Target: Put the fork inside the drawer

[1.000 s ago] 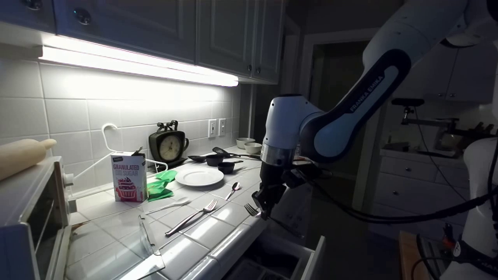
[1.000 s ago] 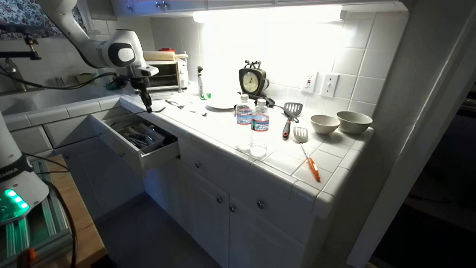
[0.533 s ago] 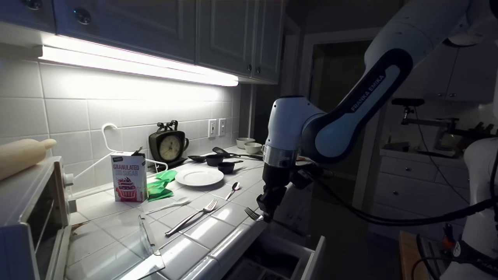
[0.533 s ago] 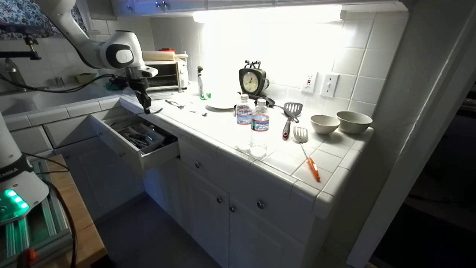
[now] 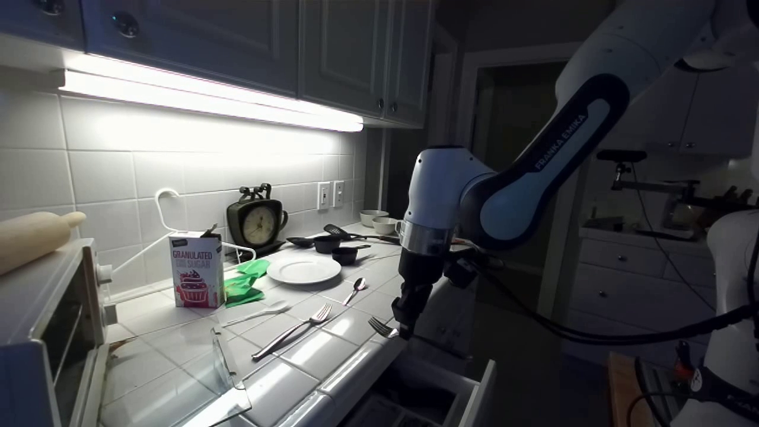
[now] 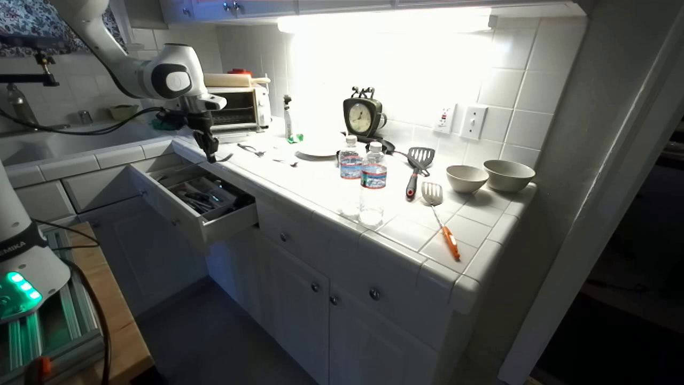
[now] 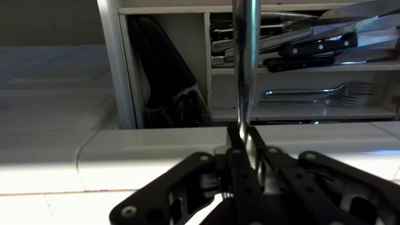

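My gripper (image 5: pixel 405 333) is shut on a metal fork (image 5: pixel 382 327), also in an exterior view (image 6: pixel 226 158). It is above the counter's front edge, beside the drawer. The tines point toward the counter. In the wrist view the fork's handle (image 7: pixel 246 62) sticks out from between the fingertips (image 7: pixel 243 131) and over the drawer (image 7: pixel 208 59). The white-grey drawer stands pulled out in both exterior views (image 6: pixel 171 211) (image 5: pixel 479 391). Inside are a compartment with knives (image 7: pixel 318 47), one with two forks (image 7: pixel 322 93), and black-handled items (image 7: pixel 165 59).
The tiled counter edge (image 7: pixel 156 142) runs between gripper and drawer. Another fork (image 5: pixel 293 332), a spoon (image 5: pixel 354 290), a white plate (image 5: pixel 303 269) and a sugar box (image 5: pixel 197 270) are on the counter. A toaster oven (image 5: pixel 65 332) is nearby. Two bottles (image 6: pixel 373 176) stand farther along.
My gripper has shifted slightly off the counter toward the drawer side, carrying the fork. The fork's tilt has changed slightly. The drawer has not moved.
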You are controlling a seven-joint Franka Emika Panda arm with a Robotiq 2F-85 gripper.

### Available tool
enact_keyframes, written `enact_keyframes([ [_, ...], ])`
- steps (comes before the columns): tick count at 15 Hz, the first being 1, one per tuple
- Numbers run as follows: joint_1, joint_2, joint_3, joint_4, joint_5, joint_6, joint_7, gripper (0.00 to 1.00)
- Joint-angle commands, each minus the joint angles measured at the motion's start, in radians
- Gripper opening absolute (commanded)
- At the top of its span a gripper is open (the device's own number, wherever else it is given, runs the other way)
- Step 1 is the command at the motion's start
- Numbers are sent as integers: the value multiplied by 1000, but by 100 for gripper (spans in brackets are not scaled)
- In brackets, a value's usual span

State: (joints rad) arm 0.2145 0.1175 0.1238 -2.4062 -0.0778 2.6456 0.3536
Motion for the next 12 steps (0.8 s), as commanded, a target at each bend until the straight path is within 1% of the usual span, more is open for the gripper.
enact_keyframes([
  [1, -16, -15, 24, -35, 6, 66, -196, 2],
  [7, -32, 36, 70, -37, 44, 125, -546, 2],
  [9, -47, 61, 102, -29, 75, 142, -671, 2],
  [12, -92, 95, 175, -21, 153, 161, -884, 2],
])
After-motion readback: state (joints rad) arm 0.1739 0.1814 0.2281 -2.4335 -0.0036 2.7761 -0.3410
